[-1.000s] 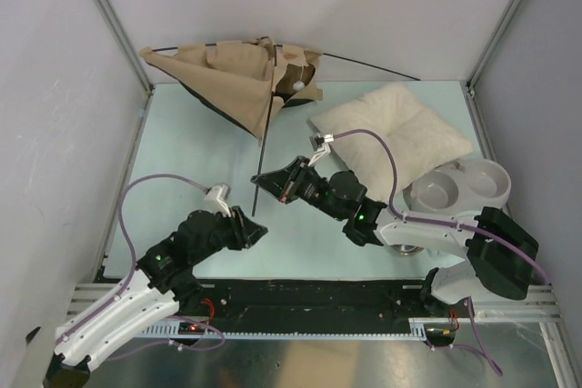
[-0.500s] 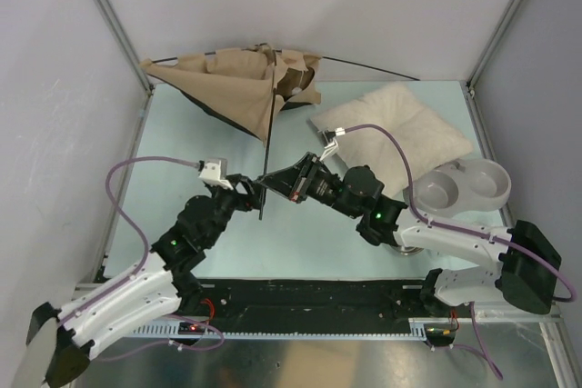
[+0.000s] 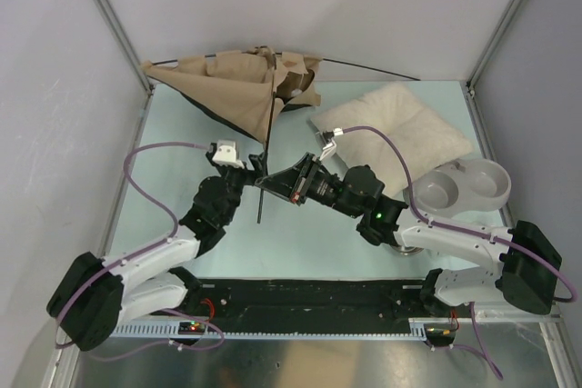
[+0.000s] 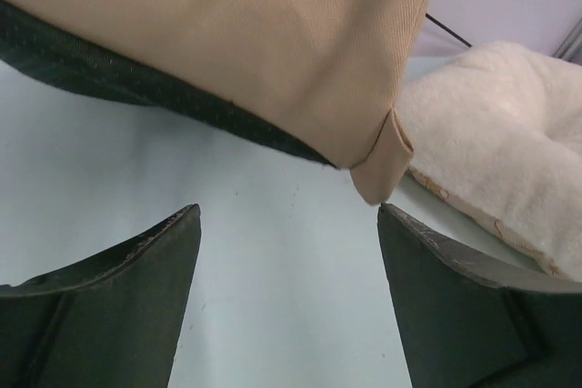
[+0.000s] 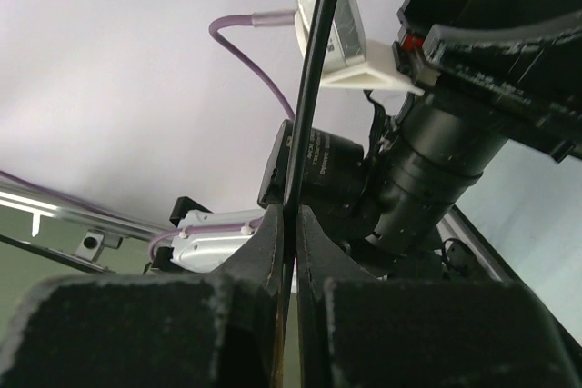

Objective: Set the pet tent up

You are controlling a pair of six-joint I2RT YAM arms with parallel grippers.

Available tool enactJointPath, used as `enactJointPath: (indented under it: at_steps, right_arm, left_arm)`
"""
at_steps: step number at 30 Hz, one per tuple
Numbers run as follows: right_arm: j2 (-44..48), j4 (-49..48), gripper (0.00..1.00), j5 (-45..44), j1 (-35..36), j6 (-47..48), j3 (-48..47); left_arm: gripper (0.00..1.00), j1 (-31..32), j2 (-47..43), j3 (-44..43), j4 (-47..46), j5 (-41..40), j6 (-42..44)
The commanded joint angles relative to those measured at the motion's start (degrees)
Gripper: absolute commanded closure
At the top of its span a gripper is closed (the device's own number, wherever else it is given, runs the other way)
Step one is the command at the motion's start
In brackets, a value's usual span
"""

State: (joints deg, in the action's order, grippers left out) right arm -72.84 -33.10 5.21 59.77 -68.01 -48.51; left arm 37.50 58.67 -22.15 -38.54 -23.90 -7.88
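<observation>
Pet tent collapsed at the far edge; one pole pinched, the other gripper spread

The pet tent (image 3: pixel 232 88) lies slumped at about 11 o'clock on the desk (image 3: pixel 168 129), its tan canvas bunched, the dark floor showing beneath and the poles splayed. The right gripper (image 5: pixel 289 220) is pressed tight on a thin black pole (image 5: pixel 315 70) that runs from the canvas toward 6 o'clock. The left gripper (image 4: pixel 286 211) stands spread and holds nothing, with a folded canvas corner hanging just ahead at 12 o'clock. Risks, as judged: the narrow pole may slip or twist in the pinch. Lifting it unsupported may drag the canvas toward the pillow (image 3: pixel 400 124) at 2 o'clock. The two wrists sit close together and may collide, and over-bending could snap the pole
</observation>
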Motion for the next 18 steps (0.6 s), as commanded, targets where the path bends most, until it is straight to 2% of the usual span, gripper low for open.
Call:
enactJointPath:
  at_steps: [1, 5, 10, 12, 18]
  right_arm:
    - [1.03, -2.72, 1.00, -0.48, -0.42, -0.64, -2.90]
    - [0.95, -3.13, 1.00, -0.32, -0.46, -0.88, -2.90]
    - [0.80, -3.26, 1.00, -0.34, -0.45, -0.92, -2.90]
    - [0.65, -3.15, 1.00, -0.30, -0.44, -0.90, -2.90]
    - [0.41, -3.16, 1.00, -0.21, -0.44, -1.11, -2.90]
  left_arm:
    - [0.18, -1.20, 3.61, -4.30, -8.87, 1.70, 2.31]
    - [0.17, -1.37, 6.03, -5.88, -9.72, 4.62, 2.98]
    - [0.19, -1.50, 8.02, -6.66, -10.18, 4.40, 3.33]
    - [0.26, -1.65, 8.80, -6.91, -10.22, 4.06, 3.10]
    - [0.58, -3.40, 10.92, -8.25, -10.23, 6.54, 1.33]
